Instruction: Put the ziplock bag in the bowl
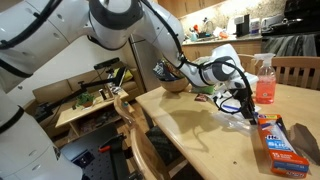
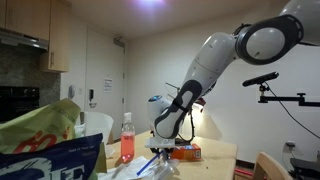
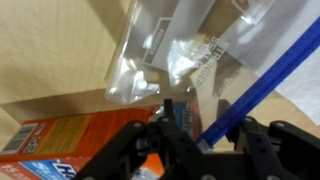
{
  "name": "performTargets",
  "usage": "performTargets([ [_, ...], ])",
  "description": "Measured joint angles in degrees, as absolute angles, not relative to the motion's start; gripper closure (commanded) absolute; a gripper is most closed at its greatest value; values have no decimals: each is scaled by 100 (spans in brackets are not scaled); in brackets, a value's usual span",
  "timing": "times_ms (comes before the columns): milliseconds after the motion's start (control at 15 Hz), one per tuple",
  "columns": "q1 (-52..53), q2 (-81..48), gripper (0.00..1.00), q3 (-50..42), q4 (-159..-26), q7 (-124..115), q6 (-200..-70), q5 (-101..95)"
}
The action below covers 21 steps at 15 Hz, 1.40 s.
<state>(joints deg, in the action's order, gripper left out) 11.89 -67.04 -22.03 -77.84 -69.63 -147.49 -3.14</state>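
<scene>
The clear ziplock bag (image 3: 170, 50) with a blue zip strip (image 3: 260, 75) lies crumpled on the wooden table, beside an orange box. My gripper (image 3: 192, 118) is low over the bag's edge, and its fingers are about half open and closing, with the blue strip between them. In both exterior views the gripper (image 1: 245, 106) (image 2: 160, 152) is right at the tabletop, with the bag (image 2: 148, 166) under it. A brown bowl (image 1: 177, 84) stands at the far end of the table, well away from the gripper. The bowl is out of the wrist view.
An orange box (image 1: 276, 136) (image 3: 60, 145) lies by the gripper. A pink spray bottle (image 1: 265, 84) (image 2: 127, 140) stands just behind it. Wooden chairs (image 1: 135, 130) line the table's far side. A snack bag (image 2: 45, 145) fills the foreground of an exterior view.
</scene>
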Motion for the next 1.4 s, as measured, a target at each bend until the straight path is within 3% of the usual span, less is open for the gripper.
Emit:
performTargets([
  [133, 1343, -6703, 97, -2353, -7742, -7175, -14758, -457],
  [200, 1445, -6701, 100, -2444, -7725, -7298, -14771, -542],
  [933, 2743, -5944, 95, -3273, -8349, -8506, -15467, -1338],
  [1400, 2452, -5971, 99, -2903, -8431, -8336, -15407, -1339],
])
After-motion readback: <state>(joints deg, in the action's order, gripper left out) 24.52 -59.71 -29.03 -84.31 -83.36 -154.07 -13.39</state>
